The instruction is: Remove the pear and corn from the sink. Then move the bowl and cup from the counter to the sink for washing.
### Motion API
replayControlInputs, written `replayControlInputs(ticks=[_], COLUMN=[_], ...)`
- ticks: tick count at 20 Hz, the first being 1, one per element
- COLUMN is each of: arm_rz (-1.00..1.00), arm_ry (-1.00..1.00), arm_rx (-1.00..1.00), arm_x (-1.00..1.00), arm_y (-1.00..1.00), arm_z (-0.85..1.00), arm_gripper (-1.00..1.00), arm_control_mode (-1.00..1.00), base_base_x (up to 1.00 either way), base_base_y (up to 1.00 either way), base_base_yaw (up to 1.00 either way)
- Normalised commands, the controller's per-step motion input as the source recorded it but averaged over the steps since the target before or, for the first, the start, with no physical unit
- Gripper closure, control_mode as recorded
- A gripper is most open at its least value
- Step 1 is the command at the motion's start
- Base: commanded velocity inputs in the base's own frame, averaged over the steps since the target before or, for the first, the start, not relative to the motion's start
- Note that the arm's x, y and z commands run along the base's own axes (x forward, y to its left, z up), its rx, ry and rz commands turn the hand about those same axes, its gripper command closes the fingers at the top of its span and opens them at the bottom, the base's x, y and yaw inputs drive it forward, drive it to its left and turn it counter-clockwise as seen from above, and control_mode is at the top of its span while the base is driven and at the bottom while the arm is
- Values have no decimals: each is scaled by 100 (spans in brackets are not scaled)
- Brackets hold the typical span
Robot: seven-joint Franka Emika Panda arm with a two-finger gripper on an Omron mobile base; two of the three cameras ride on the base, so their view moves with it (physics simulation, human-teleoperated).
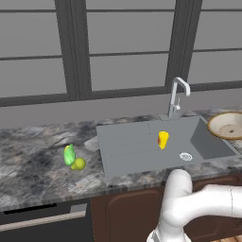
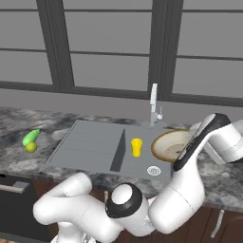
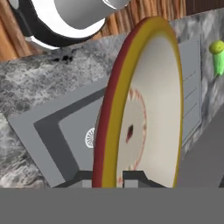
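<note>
The sink (image 1: 142, 146) no longer holds any produce and already has the cup (image 1: 163, 140) standing in its basin, so three of the four moves look done. The bowl (image 2: 173, 144), still over the table (image 1: 33, 160) at the sink's right edge, is clamped by its rim in the hand (image 3: 113, 177) and remains to be set in, while the corn (image 1: 69, 154) and the pear (image 1: 78, 163) lie touching on the table left of the sink.

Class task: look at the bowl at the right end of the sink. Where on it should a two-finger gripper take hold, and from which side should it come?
Grip the bowl by its thin rim, one finger inside and one outside. It is too wide to span, so the edge is likely the only workable hold. The hand view shows the gripper shut on the rim this way. Coming from the counter side avoids the faucet and cup.
</note>
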Motion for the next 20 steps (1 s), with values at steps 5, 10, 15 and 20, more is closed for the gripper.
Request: replayControlInputs(ticks=[5,10,15,20], arm_rz=[0,0,0,0], arm_ry=[14,13,9,10], arm_rx=[-8,-4,-3,-2], arm_x=[0,0,8,19], arm_y=[27,30,24,22], arm_z=[1,0,-2,-8], arm_gripper=[100,100,100,100], arm_control_mode=[-100,-100,-100,-100], base_base_x=[0,0,0,0], base_base_y=[0,0,0,0], base_base_yaw=[0,0,0,0])
